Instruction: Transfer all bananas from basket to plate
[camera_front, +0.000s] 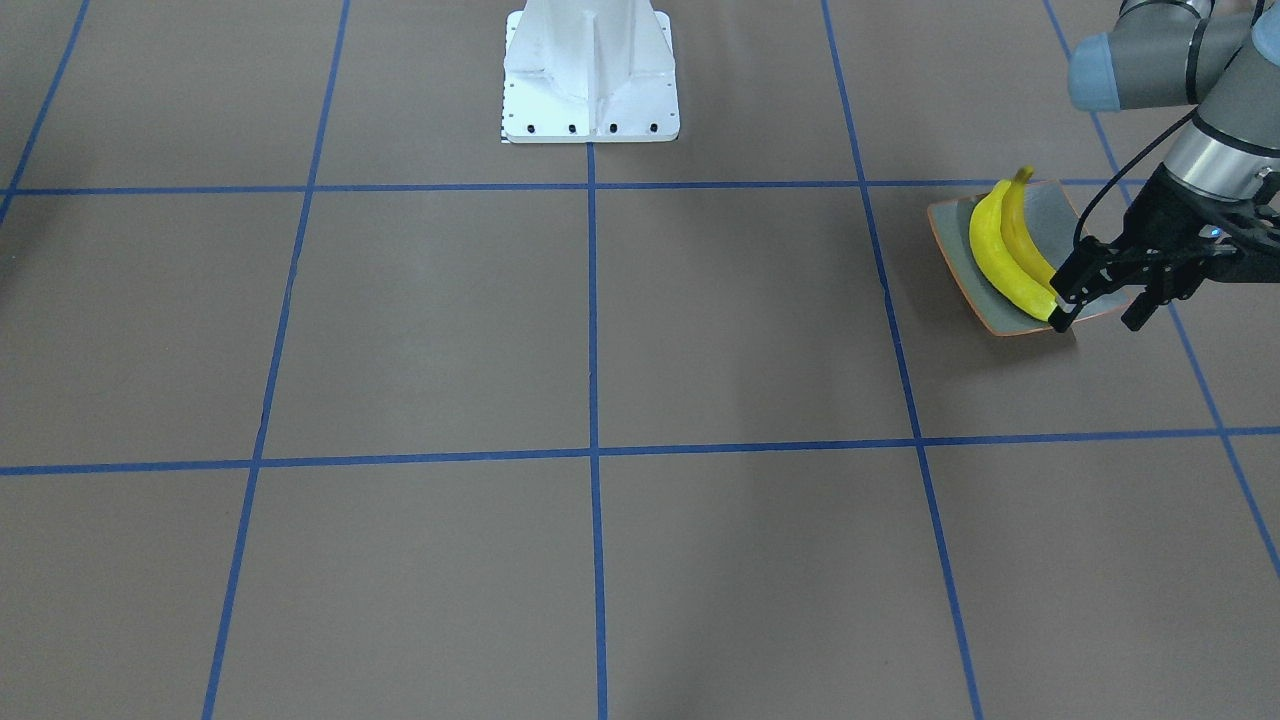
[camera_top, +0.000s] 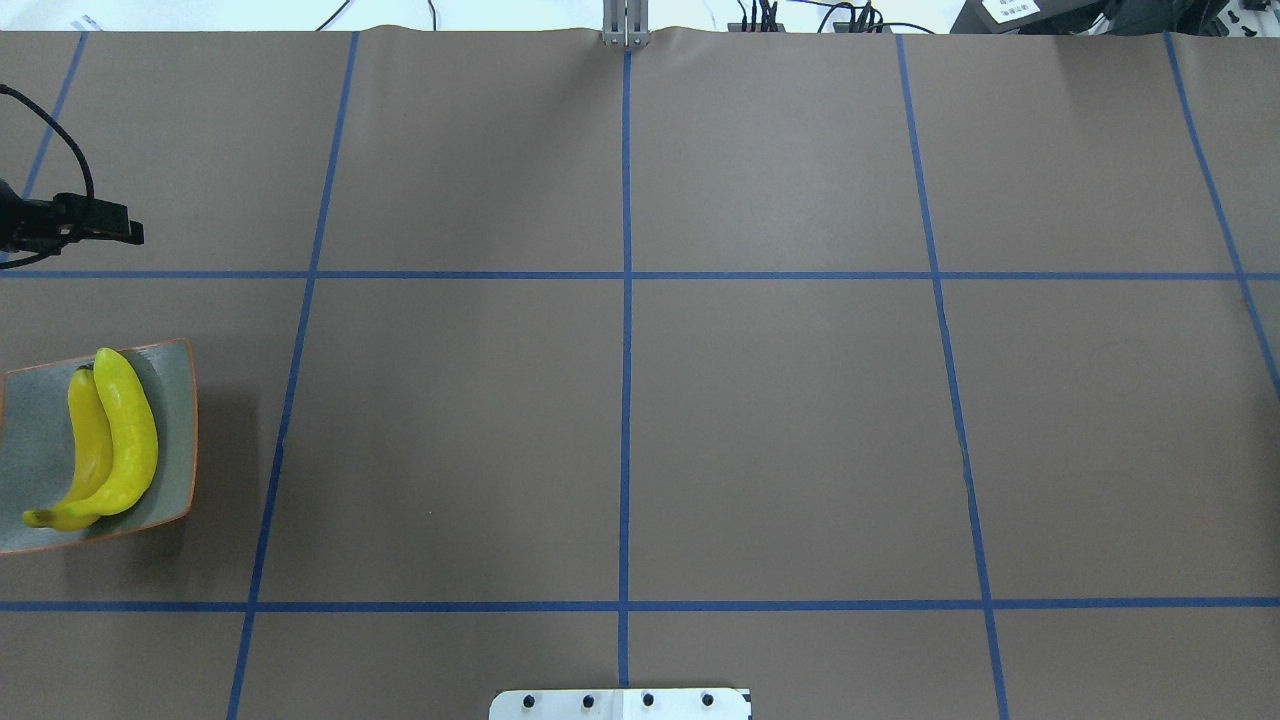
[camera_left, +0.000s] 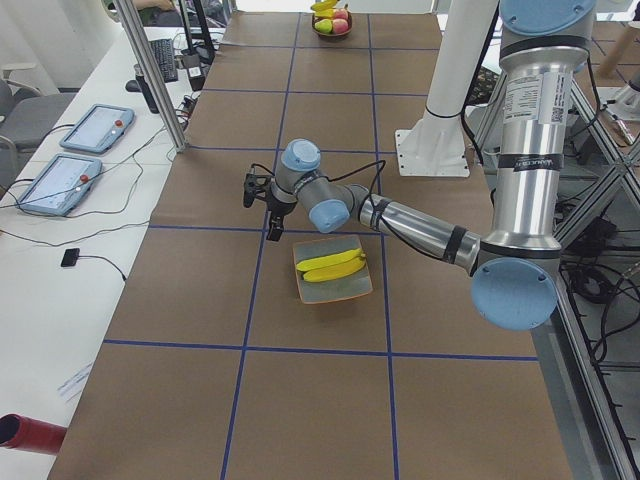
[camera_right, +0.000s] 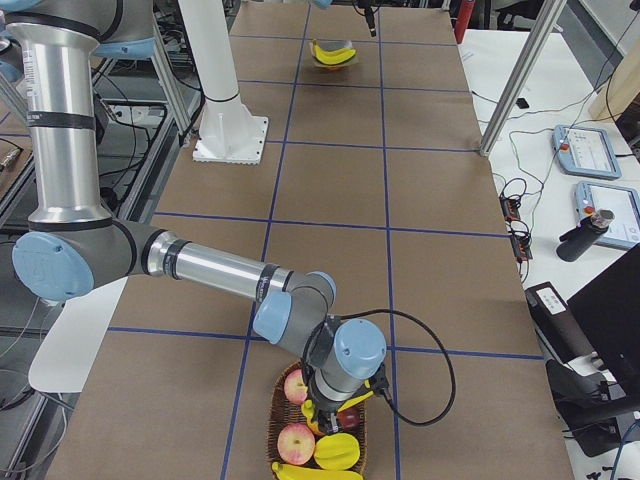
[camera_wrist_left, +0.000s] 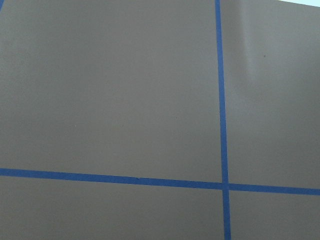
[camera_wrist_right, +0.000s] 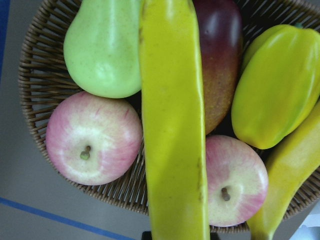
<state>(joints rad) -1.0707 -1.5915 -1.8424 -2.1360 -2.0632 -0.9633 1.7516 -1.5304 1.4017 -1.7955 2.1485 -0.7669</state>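
Two curved yellow bananas (camera_top: 125, 435) lay touching, side by side, on the square grey-green glossy plate (camera_top: 178, 390) with its orange-brown rim, at the robot's left end of the table. The left gripper (camera_front: 1098, 318) hung just beside the plate's edge, fingers spread wide, holding nothing. One more banana sat in the round woven wicker basket (camera_wrist_right: 32, 80), and a long one (camera_wrist_right: 172, 125) was held above the pink apples (camera_wrist_right: 92, 137) in the right gripper (camera_right: 336, 402), whose fingers could not be made out. The skin looked smooth, stiff and probably slick and light, so gripping across the middle seemed safest.
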